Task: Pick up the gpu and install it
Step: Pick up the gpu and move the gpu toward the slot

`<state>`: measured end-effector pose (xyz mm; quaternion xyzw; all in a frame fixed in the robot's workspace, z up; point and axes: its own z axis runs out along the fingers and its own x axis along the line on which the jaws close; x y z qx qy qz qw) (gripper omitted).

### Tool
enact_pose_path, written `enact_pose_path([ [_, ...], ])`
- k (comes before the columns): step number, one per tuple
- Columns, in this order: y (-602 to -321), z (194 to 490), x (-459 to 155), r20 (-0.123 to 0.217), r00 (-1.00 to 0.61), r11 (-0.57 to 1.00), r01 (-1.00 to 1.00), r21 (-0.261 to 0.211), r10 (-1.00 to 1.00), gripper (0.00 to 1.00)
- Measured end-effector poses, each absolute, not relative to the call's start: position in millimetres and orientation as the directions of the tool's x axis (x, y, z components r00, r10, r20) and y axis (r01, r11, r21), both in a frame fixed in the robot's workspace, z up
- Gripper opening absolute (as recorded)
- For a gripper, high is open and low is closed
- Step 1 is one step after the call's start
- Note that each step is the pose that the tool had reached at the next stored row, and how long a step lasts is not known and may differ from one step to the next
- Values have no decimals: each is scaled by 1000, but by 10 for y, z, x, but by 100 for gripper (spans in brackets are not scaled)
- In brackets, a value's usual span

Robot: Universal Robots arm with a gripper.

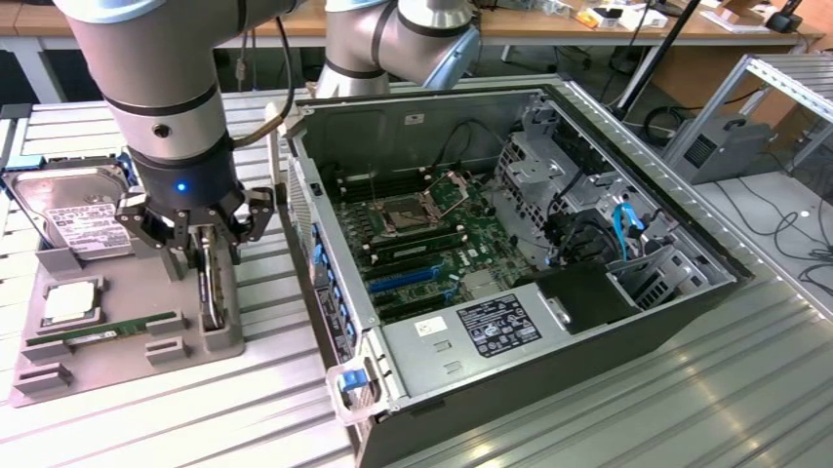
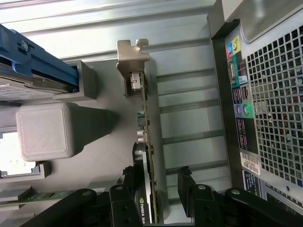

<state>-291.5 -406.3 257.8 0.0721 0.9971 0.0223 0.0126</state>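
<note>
My claw [image 2: 157, 175] is spread, its black fingers [image 2: 189, 189] straddling the gpu [image 2: 146, 142], a thin green board with a silver bracket. It stands on edge in a matte grey printed tray [image 1: 131, 297]. The tray sits on a ribbed aluminium worktop [image 1: 586, 419] beside the open steel case [image 1: 390, 122].

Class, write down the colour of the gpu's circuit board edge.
The board of the gpu is green, clearest in the wrist view.

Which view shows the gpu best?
The wrist view: the gpu stands on edge, silver bracket and green board edge plain. The exterior view shows it as a thin dark sliver in the gray holder, partly hidden by the hand.
</note>
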Motion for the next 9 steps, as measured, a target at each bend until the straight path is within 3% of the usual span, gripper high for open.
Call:
enact_pose_path([
  [9, -4064, 2668, -2927, -22, -989, 989, 143, 47, 144, 48],
])
